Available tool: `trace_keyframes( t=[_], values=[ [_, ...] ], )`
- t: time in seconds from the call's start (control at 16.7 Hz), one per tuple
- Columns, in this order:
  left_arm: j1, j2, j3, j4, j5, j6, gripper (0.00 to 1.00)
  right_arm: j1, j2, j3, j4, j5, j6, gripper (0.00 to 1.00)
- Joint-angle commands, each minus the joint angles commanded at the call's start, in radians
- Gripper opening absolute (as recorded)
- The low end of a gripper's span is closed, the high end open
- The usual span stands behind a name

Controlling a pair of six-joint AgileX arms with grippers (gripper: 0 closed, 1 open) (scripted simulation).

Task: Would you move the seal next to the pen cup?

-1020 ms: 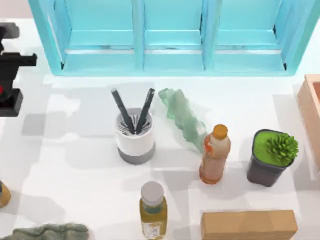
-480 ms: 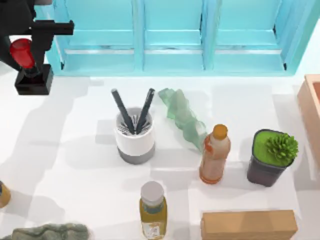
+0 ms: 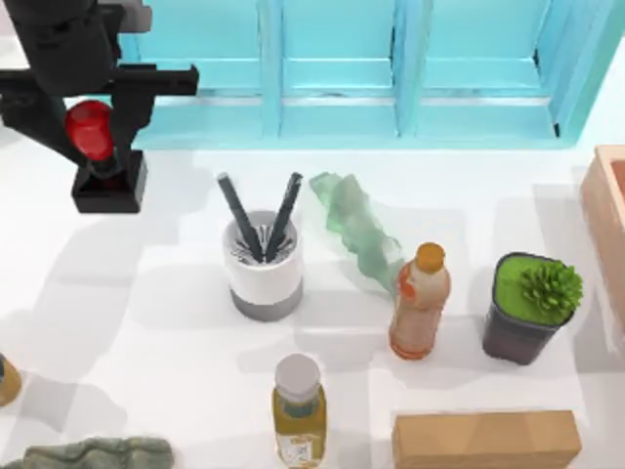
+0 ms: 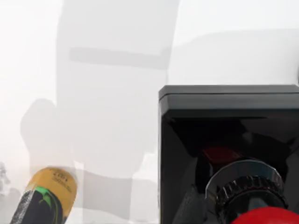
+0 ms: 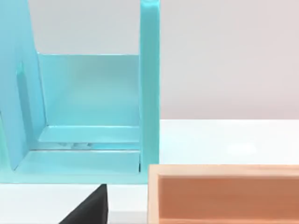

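Starting at the near edge of the table, around 6 o'clock, there was a yellow bottle with a grey cap, a flat brown box next to it, and a grey-green cloth down at 7 o'clock, none of it in the way as far as I could tell. Mid-table, the pen cup sat just left of center with its two black pens fanned out, the orange-capped bottle and the potted plant lined up off to its 3 o'clock, and a crumpled green wrapper behind them. Further back, at about 10 o'clock from the cup, the left gripper had the seal clamped by its neck just under the red knob, black base hanging level and clear of the table, which I figured was so it could be set down flat. So it was well apart from the cup, mid-carry. The spot at the cup's 9 o'clock looked like the obvious drop zone, since the right side was crowded. The right arm sat parked by the teal cabinet and a wooden tray; couldn't tell about its fingers.
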Motion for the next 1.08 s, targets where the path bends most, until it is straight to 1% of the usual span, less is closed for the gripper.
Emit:
trace_keyframes(
  t=[0.18,0.3,0.6,0.84,1.08],
  values=[
    [-0.091,-0.083,-0.114,0.029,0.001,-0.104,0.0,0.0,0.0,0.0,0.0,0.0,0.0,1.0],
    [-0.121,-0.111,-0.145,0.038,0.001,-0.135,0.0,0.0,0.0,0.0,0.0,0.0,0.0,1.0],
    [-0.118,-0.109,-0.147,0.04,0.001,-0.134,0.0,0.0,0.0,0.0,0.0,0.0,0.0,1.0],
    [-0.121,-0.119,-0.207,0.091,0.001,-0.135,0.0,0.0,0.0,0.0,0.0,0.0,0.0,1.0],
    [-0.122,-0.12,-0.216,0.101,0.001,-0.136,0.0,0.0,0.0,0.0,0.0,0.0,0.0,1.0]
  ],
)
